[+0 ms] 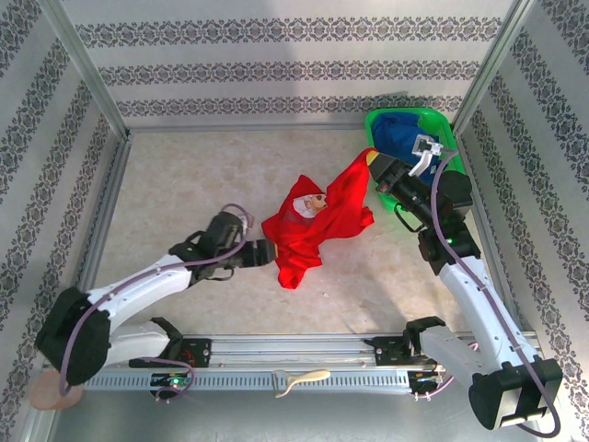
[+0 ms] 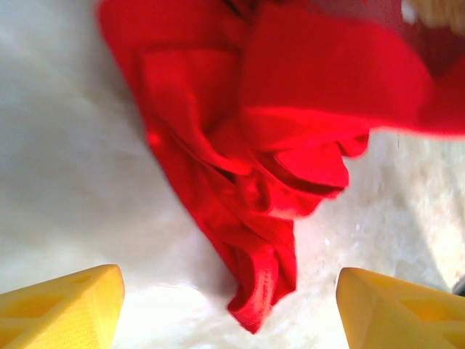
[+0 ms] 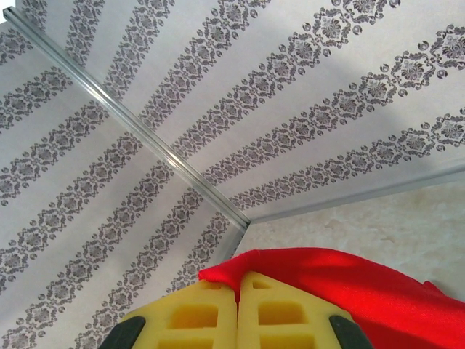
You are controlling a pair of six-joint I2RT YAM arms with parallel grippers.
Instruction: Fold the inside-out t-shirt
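A robot test cell in a lab: pale worktop (image 1: 184,193) boxed by patterned wall panels (image 1: 276,64) and metal posts (image 1: 86,69), with left arm (image 1: 147,281) and right arm (image 1: 474,285) bolted to a near rail (image 1: 294,346).

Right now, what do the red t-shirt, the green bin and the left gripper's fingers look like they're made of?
The red t-shirt: soft matte cloth, probably cotton knit; it drapes in loose folds. The green bin: seemingly rigid plastic, slightly glossy, with a smooth moulded rim. The left gripper has yellow fingers: matte, finely grained, probably printed or moulded plastic; not certain.
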